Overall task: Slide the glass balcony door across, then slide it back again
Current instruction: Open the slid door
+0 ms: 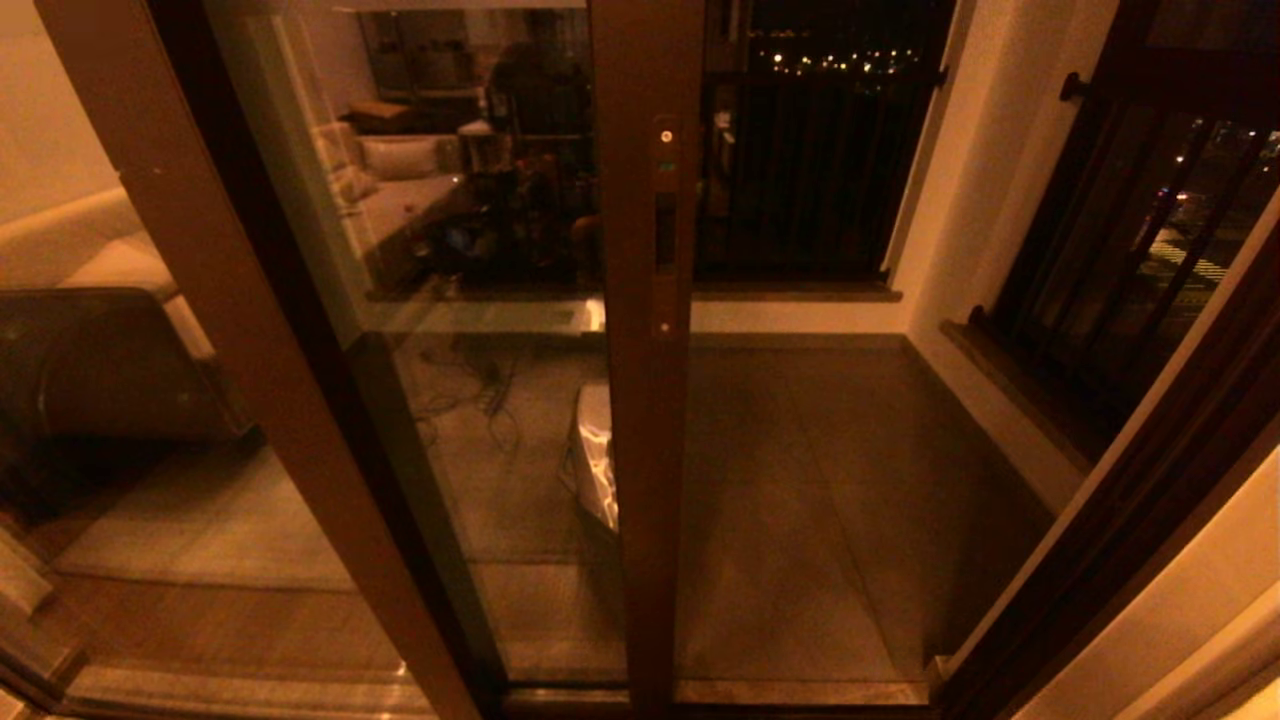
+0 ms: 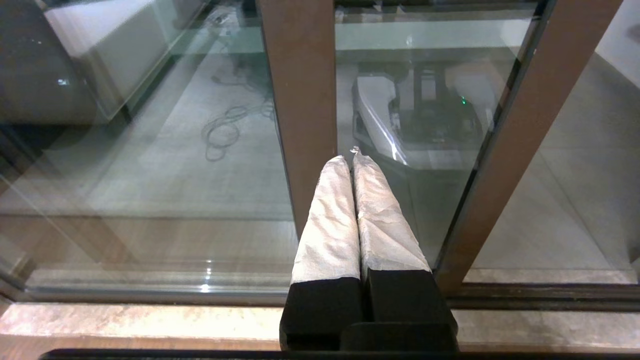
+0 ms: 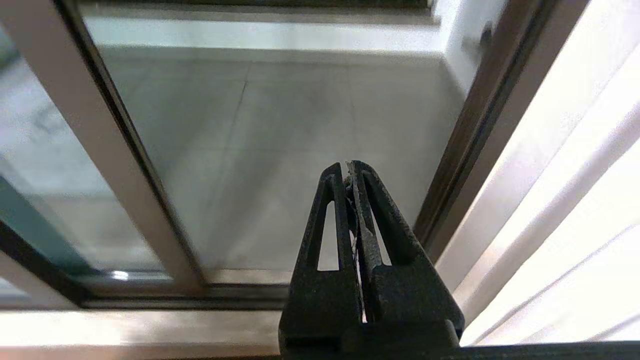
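The glass balcony door (image 1: 480, 380) stands partway across the opening. Its dark brown stile (image 1: 648, 420) is at the middle of the head view and carries a narrow handle slot (image 1: 665, 232); the doorway to its right is open onto the balcony floor. Neither arm shows in the head view. In the left wrist view my left gripper (image 2: 350, 159), its fingers wrapped in white, is shut on nothing, low before the glass, with the door stile (image 2: 520, 135) to one side. My right gripper (image 3: 349, 169) is shut and empty, facing the open gap beside the door stile (image 3: 110, 150).
A fixed glass panel with a lighter stile (image 1: 230, 300) slants at the left. The door jamb (image 1: 1130, 500) bounds the opening on the right, past a black-barred window (image 1: 1150, 230). A stone threshold and track (image 2: 150, 320) run along the floor. The glass reflects the robot base (image 1: 597, 460).
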Tool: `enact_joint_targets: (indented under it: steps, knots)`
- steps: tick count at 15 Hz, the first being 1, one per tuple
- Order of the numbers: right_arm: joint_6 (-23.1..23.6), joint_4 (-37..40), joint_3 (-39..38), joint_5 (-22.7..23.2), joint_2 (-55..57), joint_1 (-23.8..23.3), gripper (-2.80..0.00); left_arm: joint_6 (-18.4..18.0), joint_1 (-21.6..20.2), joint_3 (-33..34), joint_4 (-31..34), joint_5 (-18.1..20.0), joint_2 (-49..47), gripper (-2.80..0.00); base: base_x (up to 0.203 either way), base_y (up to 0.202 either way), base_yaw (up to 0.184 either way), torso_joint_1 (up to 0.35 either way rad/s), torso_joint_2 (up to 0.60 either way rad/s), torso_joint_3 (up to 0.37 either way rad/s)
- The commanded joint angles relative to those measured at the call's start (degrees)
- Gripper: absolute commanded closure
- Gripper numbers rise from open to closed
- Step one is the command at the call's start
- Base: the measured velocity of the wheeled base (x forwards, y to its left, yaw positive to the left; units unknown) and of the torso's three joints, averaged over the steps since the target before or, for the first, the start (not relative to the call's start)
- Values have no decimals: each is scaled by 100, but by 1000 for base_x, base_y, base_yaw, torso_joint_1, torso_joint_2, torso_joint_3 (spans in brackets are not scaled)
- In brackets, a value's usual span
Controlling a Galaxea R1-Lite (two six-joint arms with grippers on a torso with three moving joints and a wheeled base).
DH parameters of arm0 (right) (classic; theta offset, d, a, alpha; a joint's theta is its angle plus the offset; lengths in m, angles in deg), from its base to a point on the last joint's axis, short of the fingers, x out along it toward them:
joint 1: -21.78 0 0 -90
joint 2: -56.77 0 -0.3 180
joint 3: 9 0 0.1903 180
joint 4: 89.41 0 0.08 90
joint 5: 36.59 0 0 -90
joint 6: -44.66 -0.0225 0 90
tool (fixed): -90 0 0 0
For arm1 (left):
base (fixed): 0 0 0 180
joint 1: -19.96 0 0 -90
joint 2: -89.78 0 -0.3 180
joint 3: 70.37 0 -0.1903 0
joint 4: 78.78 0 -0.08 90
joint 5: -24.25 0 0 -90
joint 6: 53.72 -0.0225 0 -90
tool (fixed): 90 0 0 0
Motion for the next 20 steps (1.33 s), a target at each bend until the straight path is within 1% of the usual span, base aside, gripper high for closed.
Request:
enact_joint_targets:
  steps: [1, 4, 5, 6, 7, 8, 9, 10, 16, 18, 20]
  knots:
    - [-170, 46, 9, -24, 0, 3, 0, -1, -4, 1, 2, -3, 1, 0, 0, 0, 0, 0, 0, 0]
    - [-173, 46, 9, -24, 0, 3, 0, -2, -4, 1, 2, -2, 1, 0, 0, 0, 0, 0, 0, 0]
    - [-173, 46, 9, -24, 0, 3, 0, -96, -4, 1, 2, 32, 1, 0, 0, 0, 0, 0, 0, 0]
    - [-173, 46, 9, -24, 0, 3, 0, -246, -4, 1, 6, 67, 1, 0, 0, 0, 0, 0, 0, 0]
    - [-173, 46, 9, -24, 0, 3, 0, -509, -4, -11, 39, 91, 0, 0, 0, 0, 0, 0, 0, 0]
    - [-173, 46, 9, -24, 0, 3, 0, -815, -6, -22, 57, 126, -1, 0, 0, 0, 0, 0, 0, 0]
    - [-173, 46, 9, -24, 0, 3, 0, -1165, -7, -22, 34, 318, -1, 0, 0, 0, 0, 0, 0, 0]
    - [-173, 46, 9, -24, 0, 3, 0, -1257, -4, -15, -17, 401, -6, 0, 0, 0, 0, 0, 0, 0]
    - [-173, 46, 9, -24, 0, 3, 0, -1284, -4, 10, -77, 401, -15, 0, 0, 0, 0, 0, 0, 0]
    - [-173, 46, 9, -24, 0, 3, 0, -1404, -4, 10, -77, 401, -7, 0, 0, 0, 0, 0, 0, 0]
    - [-173, 46, 9, -24, 0, 3, 0, -1407, -4, 10, -84, 401, -48, 0, 0, 0, 0, 0, 0, 0]
